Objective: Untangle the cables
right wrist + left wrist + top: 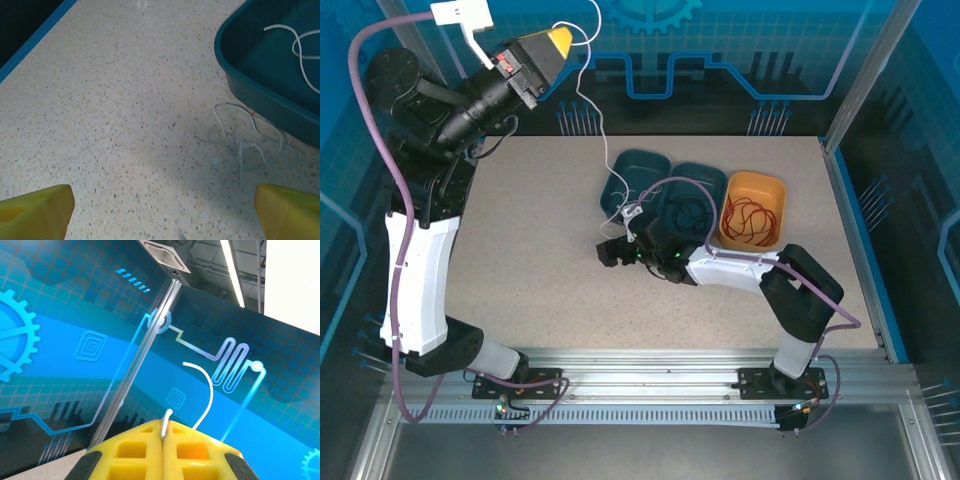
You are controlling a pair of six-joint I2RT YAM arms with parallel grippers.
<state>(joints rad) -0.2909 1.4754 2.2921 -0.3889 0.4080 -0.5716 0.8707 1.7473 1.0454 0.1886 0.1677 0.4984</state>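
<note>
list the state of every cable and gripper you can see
left gripper: shut on the white cable, raised high
right gripper: open, holding nothing, low over the table
white cable: one end pinched, the rest trailing down over the leftmost tray onto the table
black cable: loose in the middle tray
red cable: coiled in the orange tray

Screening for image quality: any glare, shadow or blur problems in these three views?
Left wrist view: blown-out white patch upper right, bright ceiling strip, yet the white cable is legible. Right wrist view: soft shadow on the table beside the teal tray; near fingertips slightly blurred. Top view: evenly lit, sharp.
</note>
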